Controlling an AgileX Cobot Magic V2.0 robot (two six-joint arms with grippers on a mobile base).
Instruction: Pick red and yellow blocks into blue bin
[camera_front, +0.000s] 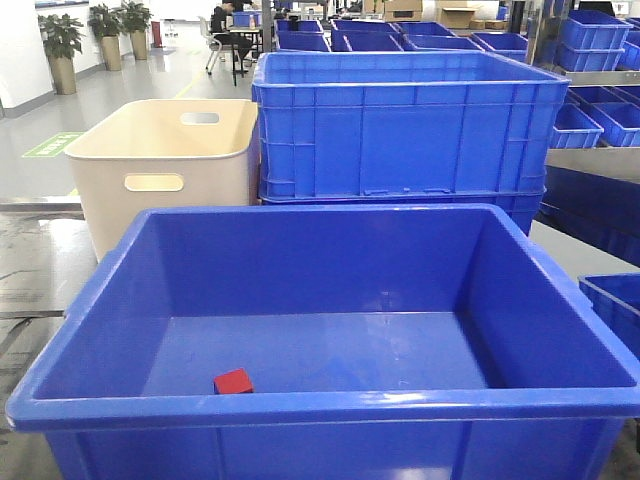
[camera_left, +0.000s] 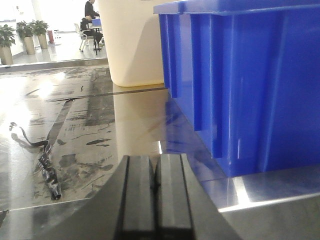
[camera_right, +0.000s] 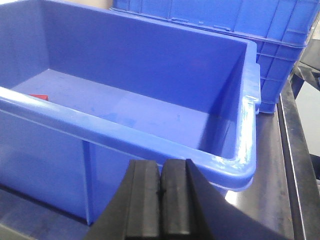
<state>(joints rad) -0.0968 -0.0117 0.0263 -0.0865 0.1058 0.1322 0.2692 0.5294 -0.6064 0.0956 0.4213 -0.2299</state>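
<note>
**Red cube lies in the blue bin, both grippers closed and empty**

Behind the blue bin (camera_front: 330, 240) stand two other containers: a cream tub (camera_front: 160, 165) with handle holes on the left, and a ribbed blue crate (camera_front: 410, 125) on the right, which sits on top of another crate. The cream tub is just beside the far left corner of the bin. More blue crates (camera_front: 590, 40) are stacked in the background, and at the right edge of the front view a part of one more blue box (camera_front: 615, 300) is visible, near the bin.

The left gripper (camera_left: 156, 185) is low over the table (camera_left: 75, 125), outside the bin's left wall, with its two dark pads pressed together and nothing between them. A dark strip of tape or debris (camera_left: 47, 167) lies on the table to its left. The right gripper (camera_right: 161, 192) is outside the near right corner of the bin, below the rim, also with pads pressed together and nothing held.

The table left of the bin has open room. On the right, a narrow metal strip (camera_right: 280, 165) runs along the bin.

The bin is smooth, shiny plastic with sloping walls and a thick rounded rim. The red cube (camera_front: 233, 381) is small and matte; it rests on the bin floor close to the near wall, toward the left. The yellow brick is not visible in any view. The table is glossy metal with dark scuffs.
</note>
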